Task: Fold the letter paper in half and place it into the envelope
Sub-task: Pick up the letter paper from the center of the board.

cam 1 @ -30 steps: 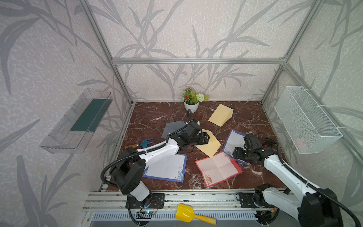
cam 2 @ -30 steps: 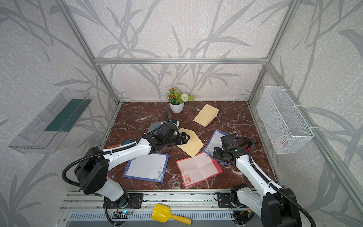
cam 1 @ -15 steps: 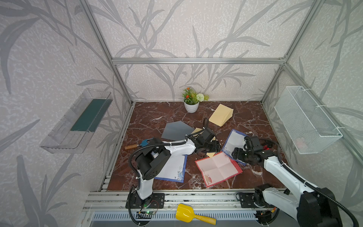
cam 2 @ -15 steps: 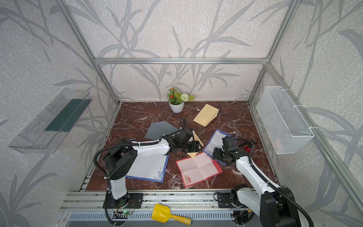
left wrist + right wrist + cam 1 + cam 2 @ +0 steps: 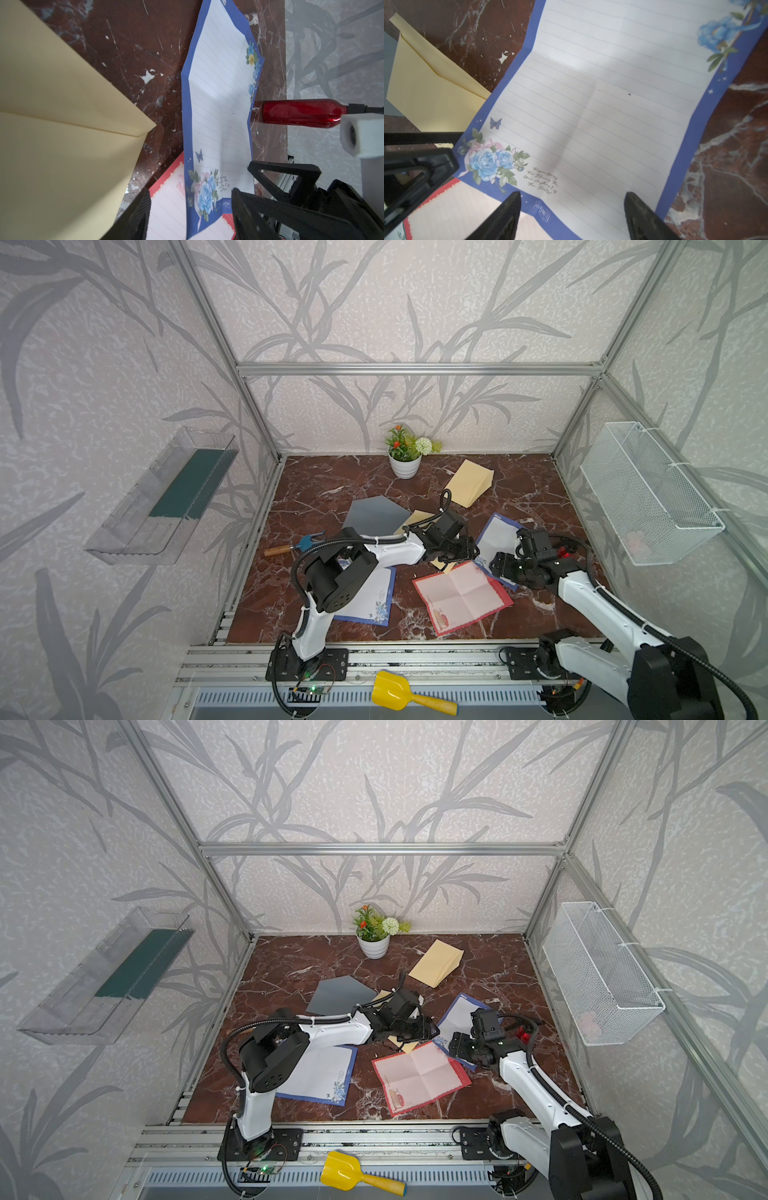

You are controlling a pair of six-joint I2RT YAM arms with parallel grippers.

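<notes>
Right wrist: creased blue-bordered letter paper [image 5: 591, 104]

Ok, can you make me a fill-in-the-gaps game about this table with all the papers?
1. The toy shovel lying in front of the table is ____.
2. The flower pot stands at the ____ of the table.
3. The right gripper hangs open over a flowery paper with a ____ border.
4. Of the three papers, the middle paper has a ____ border.

Missing words: yellow, back, blue, red.
</notes>
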